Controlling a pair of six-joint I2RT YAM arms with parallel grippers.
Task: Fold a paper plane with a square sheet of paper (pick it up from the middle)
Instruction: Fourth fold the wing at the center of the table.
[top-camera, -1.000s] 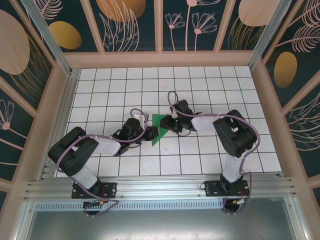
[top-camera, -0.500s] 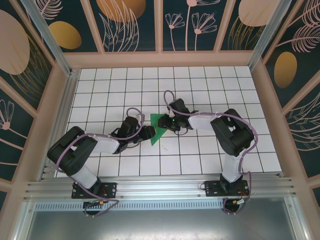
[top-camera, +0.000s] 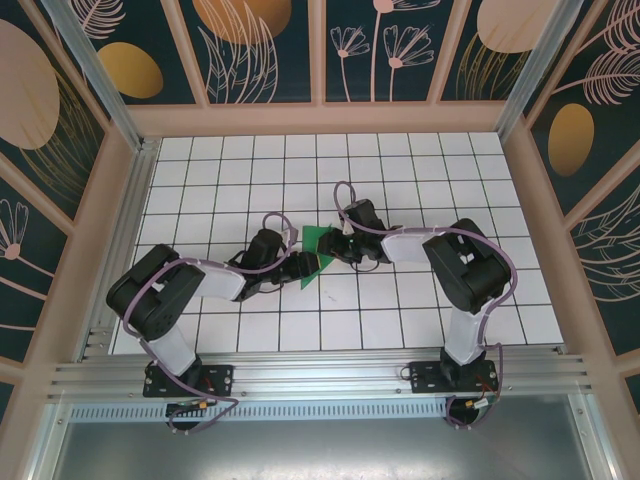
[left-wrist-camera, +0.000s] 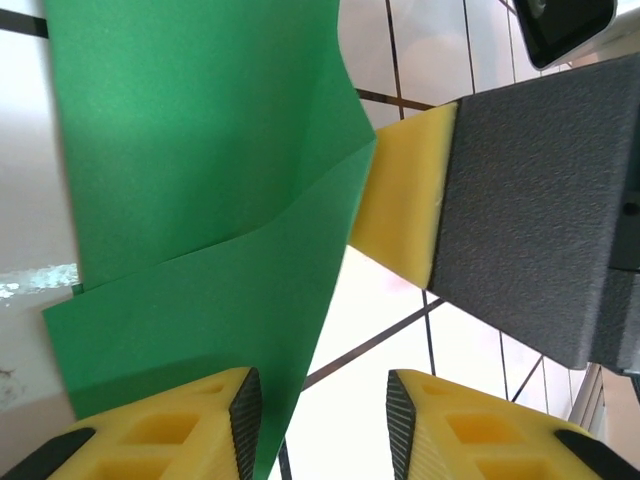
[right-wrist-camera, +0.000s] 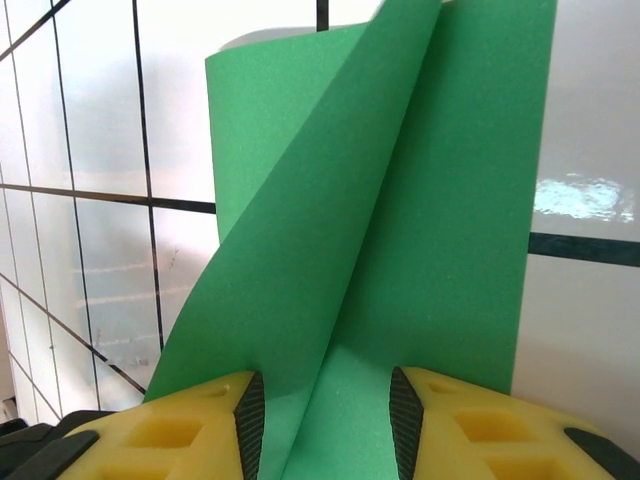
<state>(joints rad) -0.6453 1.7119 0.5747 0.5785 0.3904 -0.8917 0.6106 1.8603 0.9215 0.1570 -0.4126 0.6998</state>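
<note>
Green square sheet of paper (left-wrist-camera: 200, 150): your left wrist view shows a crease, the right wrist view a curling flap. Left gripper (left-wrist-camera: 322, 410) and right gripper (right-wrist-camera: 320, 400) both sit released.

green paper (left-wrist-camera: 190, 200) cropped, left tool (left-wrist-camera: 325, 410) cropped

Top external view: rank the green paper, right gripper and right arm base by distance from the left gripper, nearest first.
1. green paper, right at the left gripper fingertips.
2. right gripper, just across the paper.
3. right arm base, near edge, right side.
</note>
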